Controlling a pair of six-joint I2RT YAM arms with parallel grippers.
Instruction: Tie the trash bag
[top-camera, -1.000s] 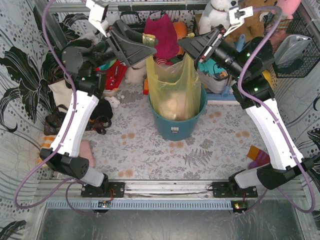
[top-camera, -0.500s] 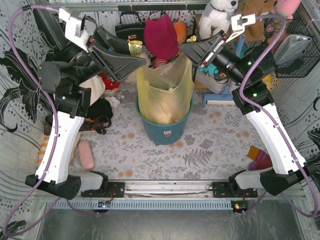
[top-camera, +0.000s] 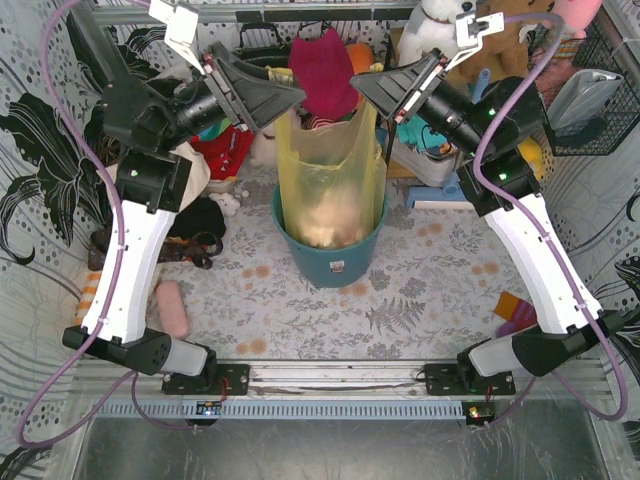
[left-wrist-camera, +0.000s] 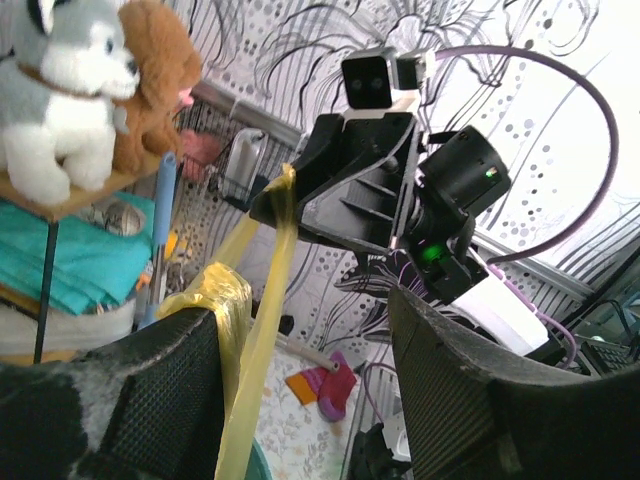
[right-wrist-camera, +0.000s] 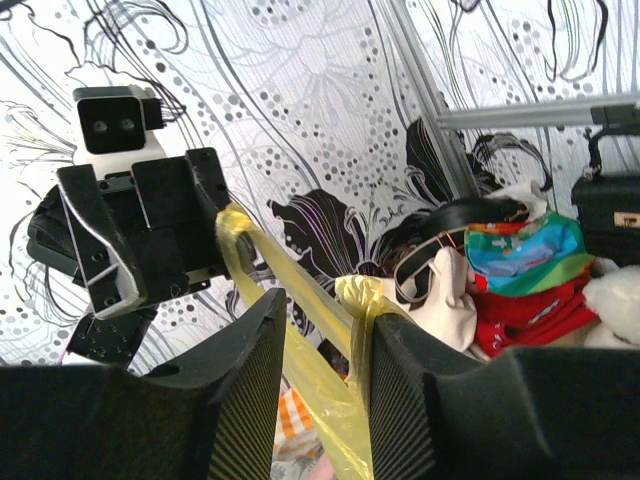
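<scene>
Floral cloth (top-camera: 430, 290) lies under everything. Since half a second ago, the trash bag (top-camera: 330, 165) is drawn taller and narrower, standing in the teal bin (top-camera: 335, 262). Both our arms reach up and inward above it. Our right gripper (right-wrist-camera: 325, 300) pinches its rim. Our left gripper (left-wrist-camera: 300, 310) stands wide, with plastic hooked over one finger (left-wrist-camera: 160, 400).

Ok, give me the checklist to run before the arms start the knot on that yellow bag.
1. Right tool gripping the trash bag: plastic pinched between its fingers, ok.
2. Left tool gripping the bag: jaws stand wide, plastic bunched against one finger only, cannot tell.
3. Bag stretched upward between both tools: ok.
4. Bag bottom seated inside the teal bin: ok.
5. Bag mouth gathered for a knot: its two top corners are held apart, not ok.
</scene>
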